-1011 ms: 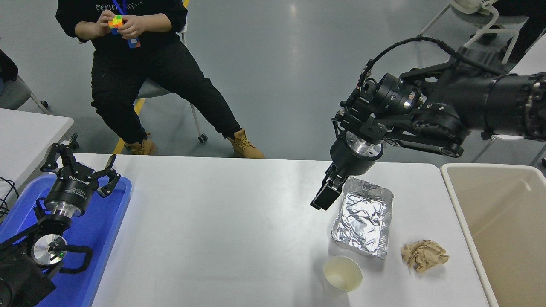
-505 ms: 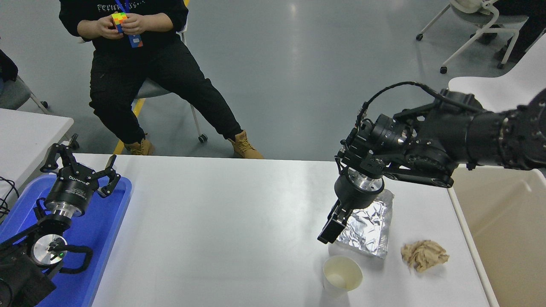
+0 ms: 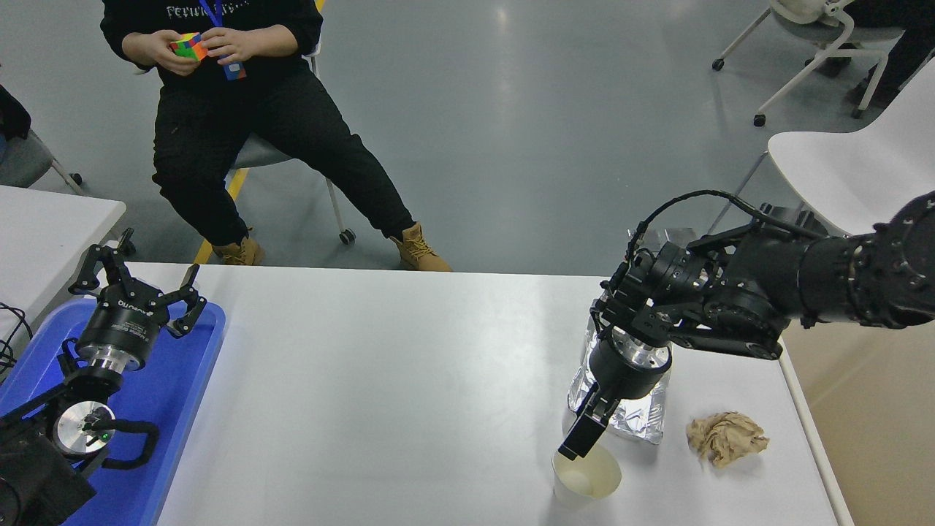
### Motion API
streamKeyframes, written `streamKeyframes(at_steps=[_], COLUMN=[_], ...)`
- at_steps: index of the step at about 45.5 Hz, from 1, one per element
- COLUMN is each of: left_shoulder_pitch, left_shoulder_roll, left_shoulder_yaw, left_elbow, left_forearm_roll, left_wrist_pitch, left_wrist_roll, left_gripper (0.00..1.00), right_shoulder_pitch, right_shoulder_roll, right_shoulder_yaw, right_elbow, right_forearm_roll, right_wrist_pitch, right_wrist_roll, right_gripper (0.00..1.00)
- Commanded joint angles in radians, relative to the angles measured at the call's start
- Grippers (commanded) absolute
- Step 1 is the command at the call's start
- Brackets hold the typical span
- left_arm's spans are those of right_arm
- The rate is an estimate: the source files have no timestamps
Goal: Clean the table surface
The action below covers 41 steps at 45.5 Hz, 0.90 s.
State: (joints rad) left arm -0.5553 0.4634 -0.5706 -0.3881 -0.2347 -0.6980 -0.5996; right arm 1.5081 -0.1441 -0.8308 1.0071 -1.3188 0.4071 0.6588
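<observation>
The table surface (image 3: 380,394) is a wide white tabletop. Near its front right stand a white paper cup (image 3: 588,478), a crumpled foil tray (image 3: 646,420) partly hidden by my right arm, and a crumpled brown paper ball (image 3: 725,437). My right gripper (image 3: 581,440) points down with its tip at the cup's far-left rim, in front of the foil tray. My left gripper (image 3: 139,286) is parked open and empty over the blue tray (image 3: 179,387) at the lower left.
A beige bin (image 3: 869,416) stands against the table's right edge. A smaller white table corner (image 3: 51,226) is at the left. A person sits beyond the far edge holding a coloured cube (image 3: 188,45). White chairs (image 3: 847,164) stand at the far right.
My right arm has come down and toward the camera, from the foil tray's far-left corner to the cup's rim. The left arm has not moved.
</observation>
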Motion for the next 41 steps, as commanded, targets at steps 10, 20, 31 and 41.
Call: streamKeyframes(at_steps=[10,20,31,41], left_shoulder_pitch=[0.000,0.000,0.000,0.000], left_shoulder_roll=[0.000,0.000,0.001,0.000], left_shoulder_yaw=[0.000,0.000,0.000,0.000], left_elbow=[0.000,0.000,0.000,0.000], left_forearm_roll=[0.000,0.000,0.000,0.000], left_wrist_pitch=[0.000,0.000,0.000,0.000], left_wrist_roll=[0.000,0.001,0.000,0.000], left_gripper=[1.00,1.00,1.00,1.00], right_shoulder_pitch=[-0.089,-0.128,-0.147,-0.146], right_shoulder_roll=[-0.097,-0.157,-0.160,-0.149], right_shoulder_yaw=[0.001,0.015,0.036,0.071], right_elbow=[-0.024,-0.018,-0.016,-0.005], right_forearm_roll=[0.000,0.001,0.003,0.004], right_wrist_pitch=[-0.063,-0.076,-0.080,-0.082], right_wrist_roll=[-0.001,-0.001,-0.001,-0.001], right_gripper=[0.97,0.97,0.97,0.97])
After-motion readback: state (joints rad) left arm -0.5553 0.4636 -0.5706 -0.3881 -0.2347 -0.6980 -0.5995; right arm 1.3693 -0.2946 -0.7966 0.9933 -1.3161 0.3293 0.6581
